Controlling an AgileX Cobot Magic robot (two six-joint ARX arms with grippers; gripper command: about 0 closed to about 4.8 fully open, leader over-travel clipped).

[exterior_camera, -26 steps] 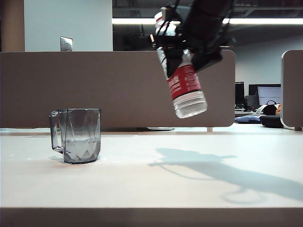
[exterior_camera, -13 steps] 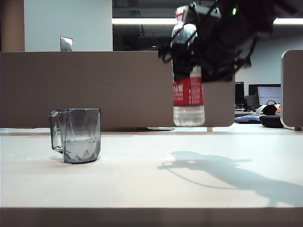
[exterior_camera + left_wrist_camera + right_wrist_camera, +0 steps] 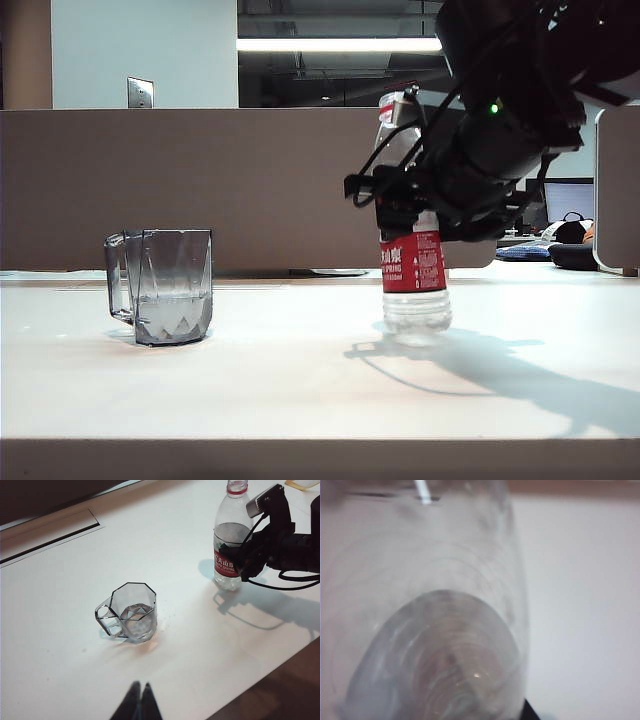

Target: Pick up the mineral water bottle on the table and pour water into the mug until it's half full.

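Exterior view: I have the right gripper (image 3: 425, 195) pinching the bottle (image 3: 412, 262) upright on the table (image 3: 300, 390), right of the mug (image 3: 162, 286), which looks about half full. The left gripper (image 3: 138, 700) hovers pressed together near the front edge. Next, I'd release.

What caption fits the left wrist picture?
Right gripper holds the mineral water bottle upright on the table beside the mug.

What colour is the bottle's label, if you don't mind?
The label is red with white lettering, clearest in the exterior view.
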